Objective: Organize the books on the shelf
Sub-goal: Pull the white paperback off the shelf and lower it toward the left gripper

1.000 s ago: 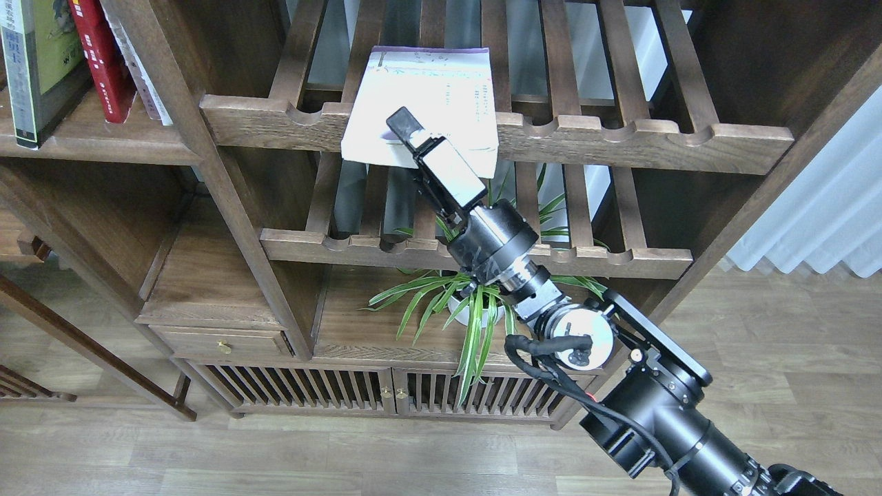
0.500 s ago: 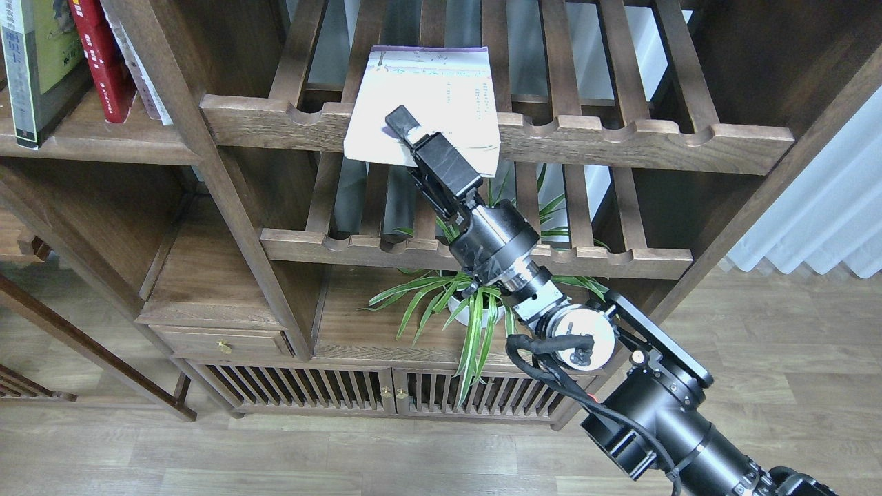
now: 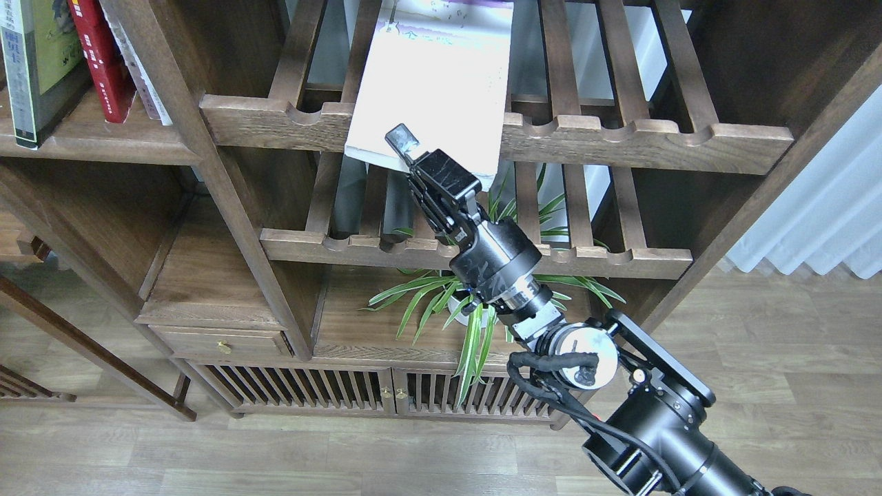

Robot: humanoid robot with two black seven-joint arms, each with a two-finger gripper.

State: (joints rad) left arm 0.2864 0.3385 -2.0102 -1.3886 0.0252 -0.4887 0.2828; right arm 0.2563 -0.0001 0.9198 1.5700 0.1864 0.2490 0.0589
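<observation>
Item: white book (image 3: 431,89), thin, purple strip along its top edge. Lies on the upper slatted rack (image 3: 620,134), its lower edge overhanging the scalloped front rail. Right claw (image 3: 405,153) clamped on that lower edge at about 6 o'clock of the book; one finger (image 3: 402,140) shows above the cover. Left claw not in view.

Item: dark wood shelf (image 3: 89,141), at 9 o'clock from the claw. Carries a black-and-yellow-green book (image 3: 38,62) and a red book (image 3: 103,62), standing side by side.

Item: potted plant (image 3: 475,310), low in the cabinet, under the arm.
</observation>
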